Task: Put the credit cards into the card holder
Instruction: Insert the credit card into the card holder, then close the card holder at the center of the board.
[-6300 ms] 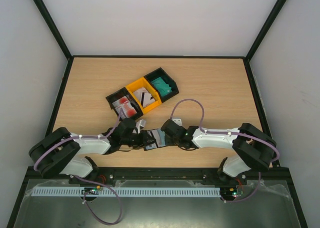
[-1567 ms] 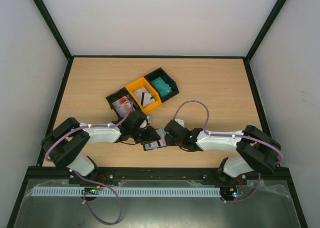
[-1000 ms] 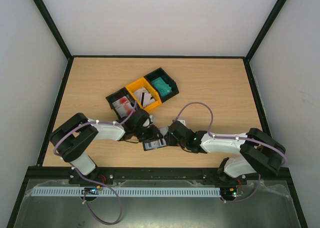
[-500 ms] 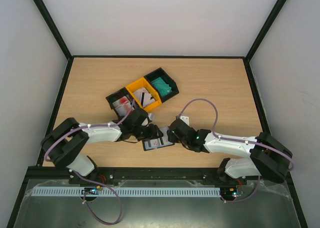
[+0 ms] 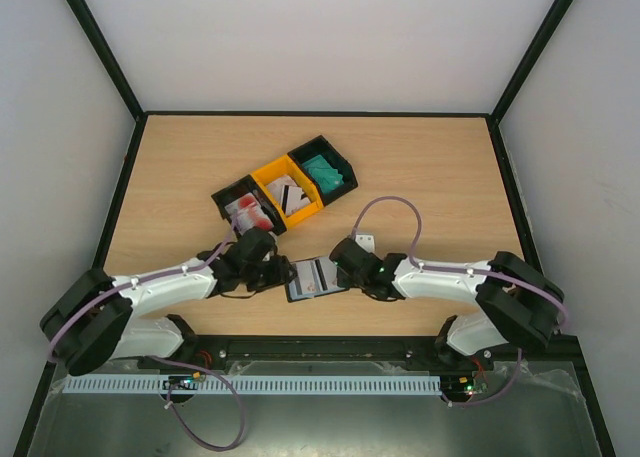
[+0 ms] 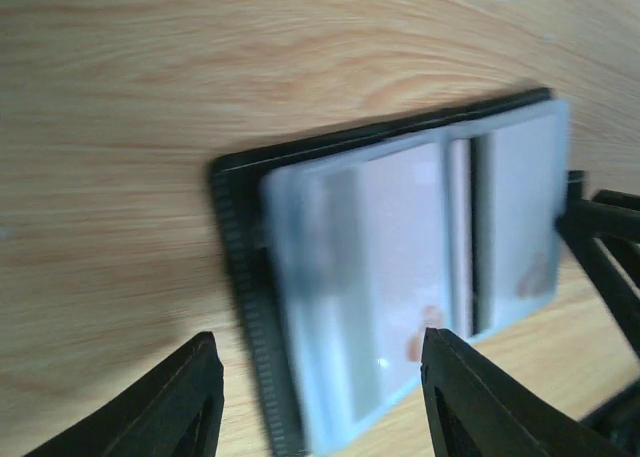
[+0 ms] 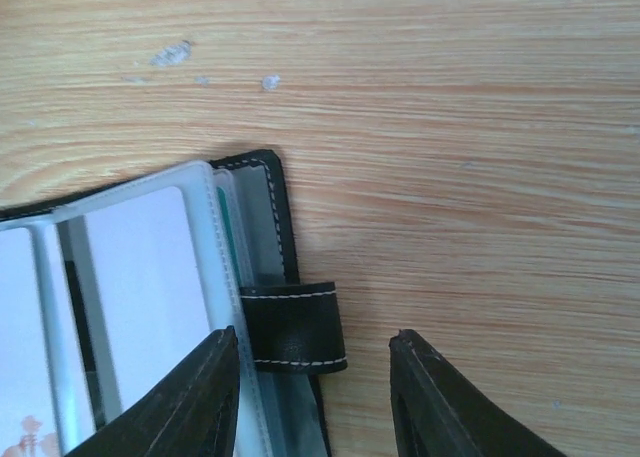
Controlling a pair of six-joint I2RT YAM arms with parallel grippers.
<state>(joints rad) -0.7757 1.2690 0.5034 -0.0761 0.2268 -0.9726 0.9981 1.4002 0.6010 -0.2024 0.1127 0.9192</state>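
The black card holder (image 5: 314, 276) lies open on the table between my two grippers, its clear sleeves facing up. In the left wrist view its black edge (image 6: 240, 277) frames sleeves holding white credit cards (image 6: 400, 257) with a red mark. My left gripper (image 6: 320, 377) stands open just over the holder's near end, gripping nothing. My right gripper (image 7: 312, 372) is open too, with the holder's closure tab (image 7: 293, 327) lying between its fingers, untouched. A teal card edge (image 7: 228, 237) shows under a sleeve beside a white card (image 7: 140, 287).
Three joined bins sit behind the holder: a black one (image 5: 245, 209) with red-and-white cards, a yellow one (image 5: 288, 194) with white striped cards, a black one (image 5: 323, 169) with teal cards. Bare wood lies to the right (image 5: 440, 187).
My left gripper has opened and drawn back left off the holder, its arm dropping low. The right gripper has widened a little and stays at the tab end.
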